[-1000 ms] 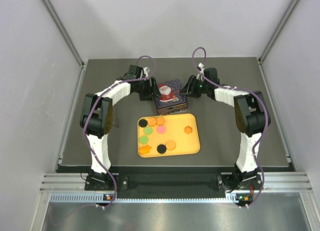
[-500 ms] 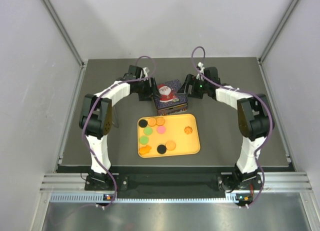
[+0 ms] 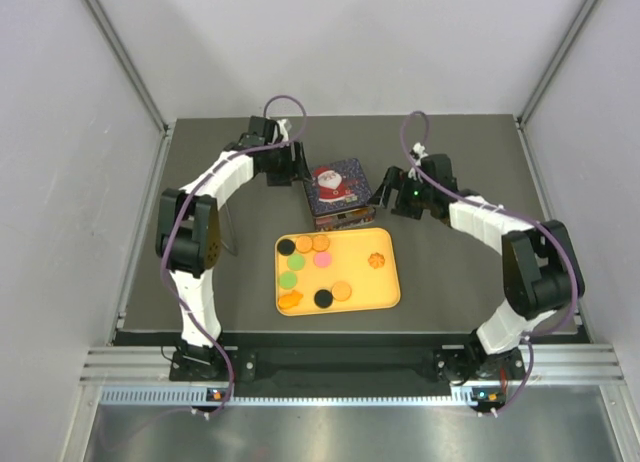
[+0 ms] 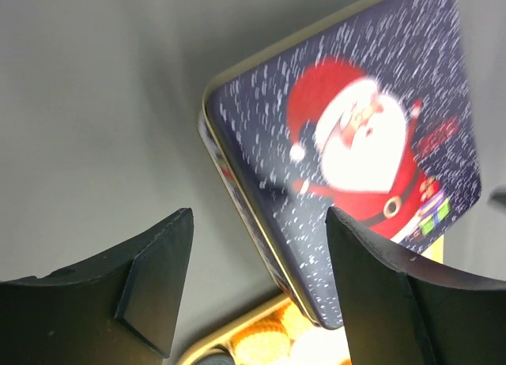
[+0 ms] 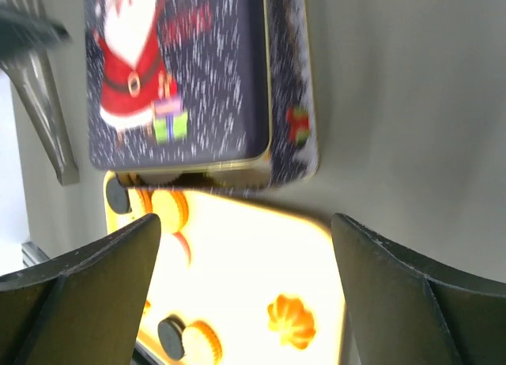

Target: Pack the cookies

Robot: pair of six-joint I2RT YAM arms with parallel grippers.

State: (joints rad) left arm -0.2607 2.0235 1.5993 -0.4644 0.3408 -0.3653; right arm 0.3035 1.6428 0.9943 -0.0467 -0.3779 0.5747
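Note:
The cookies, small orange, green, pink and black discs [image 3: 322, 259], lie on a yellow tray [image 3: 385, 294] in the middle of the table. A dark Santa tin [image 3: 340, 187] with its lid on stands just behind the tray. My left gripper [image 3: 297, 174] is open and empty by the tin's left side; in the left wrist view the tin [image 4: 356, 144] lies ahead of my open gripper [image 4: 257, 294]. My right gripper [image 3: 387, 197] is open and empty to the tin's right; its view shows the tin [image 5: 182, 80], the tray [image 5: 261, 246] and an orange flower cookie [image 5: 291, 321].
A pair of metal tongs lies by the left arm's elbow. The dark mat [image 3: 470, 162] is enclosed by grey walls on the left, right and back.
Both grippers have drawn back from the tin's sides, the left up and left, the right to the right. The lid still sits tilted on the tin.

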